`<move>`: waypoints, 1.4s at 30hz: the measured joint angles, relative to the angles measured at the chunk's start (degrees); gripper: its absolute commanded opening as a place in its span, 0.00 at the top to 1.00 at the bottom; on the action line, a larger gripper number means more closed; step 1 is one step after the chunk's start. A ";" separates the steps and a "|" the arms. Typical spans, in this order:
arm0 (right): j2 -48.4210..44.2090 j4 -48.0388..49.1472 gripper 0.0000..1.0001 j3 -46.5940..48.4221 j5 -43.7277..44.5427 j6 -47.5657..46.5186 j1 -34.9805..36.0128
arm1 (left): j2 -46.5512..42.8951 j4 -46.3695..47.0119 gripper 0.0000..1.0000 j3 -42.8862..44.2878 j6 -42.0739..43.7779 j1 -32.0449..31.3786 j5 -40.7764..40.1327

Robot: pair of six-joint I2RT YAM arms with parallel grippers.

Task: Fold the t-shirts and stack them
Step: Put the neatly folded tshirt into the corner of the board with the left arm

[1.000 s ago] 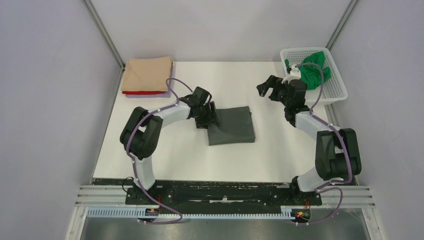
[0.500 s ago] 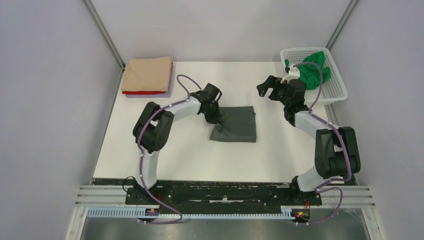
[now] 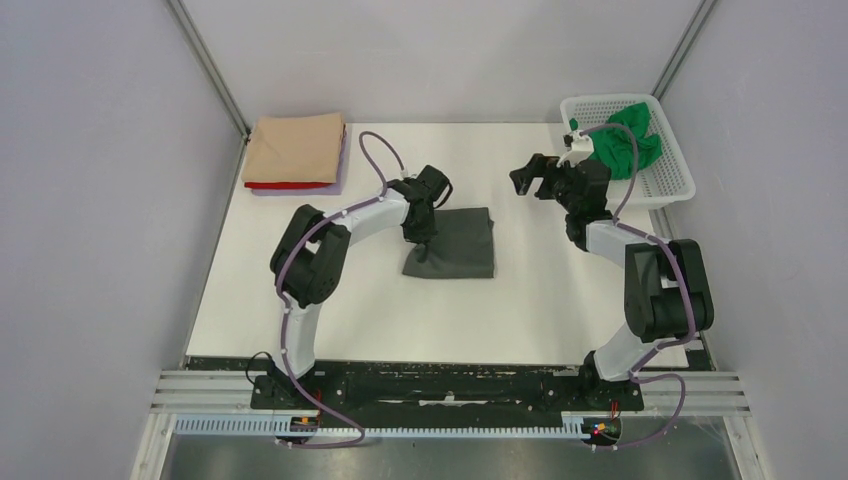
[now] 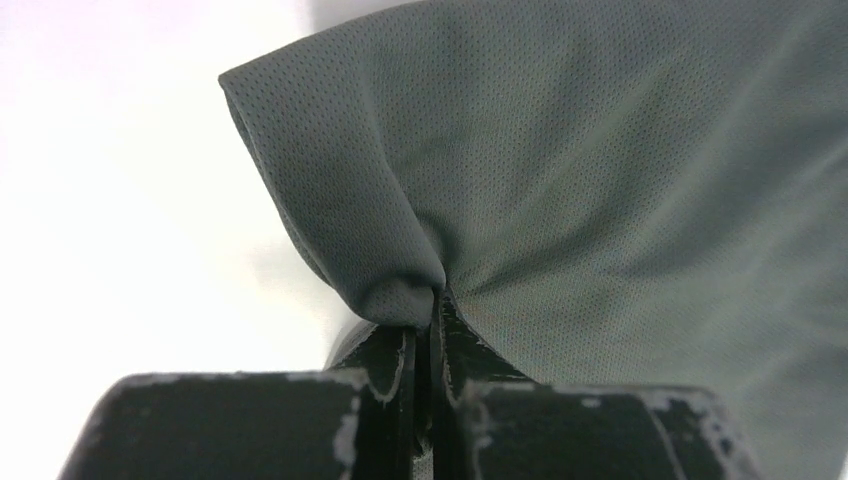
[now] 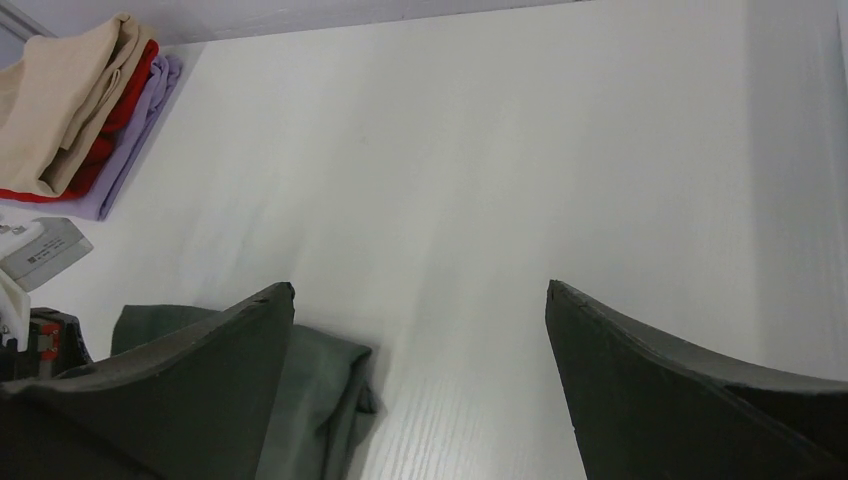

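A folded dark grey t-shirt [image 3: 460, 243] lies mid-table. My left gripper [image 3: 424, 237] is shut on its left edge, and the left wrist view shows the grey cloth [image 4: 600, 180] bunched where the left gripper [image 4: 437, 297] pinches it. My right gripper [image 3: 532, 177] hovers open above the table to the right of the shirt, holding nothing; in the right wrist view the right gripper [image 5: 420, 292] spans bare table with the grey shirt [image 5: 320, 400] at lower left. A folded stack [image 3: 296, 150] of tan, red and lilac tees sits back left. A green tee [image 3: 628, 140] lies crumpled in the basket.
The white mesh basket [image 3: 670, 185] stands at the back right corner. Metal frame posts rise at both back corners. The white table [image 3: 330, 310] stretches in front of the grey shirt. The stack [image 5: 70, 120] also shows top left in the right wrist view.
My left gripper closed on the grey shirt's left edge and dragged it a little to the left and toward the back. The right arm barely moved.
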 measured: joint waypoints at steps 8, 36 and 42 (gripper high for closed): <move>1.33 2.08 0.02 -0.37 -2.60 1.09 -2.27 | 1.29 -11.13 0.98 4.61 9.01 1.01 -19.41; -0.37 13.81 0.02 -7.61 0.22 1.31 -2.91 | 9.35 -9.22 0.98 24.13 37.27 12.50 -39.17; -1.36 14.53 0.02 -9.18 0.26 1.01 -2.19 | 9.38 -5.01 0.98 26.49 43.15 14.60 -40.76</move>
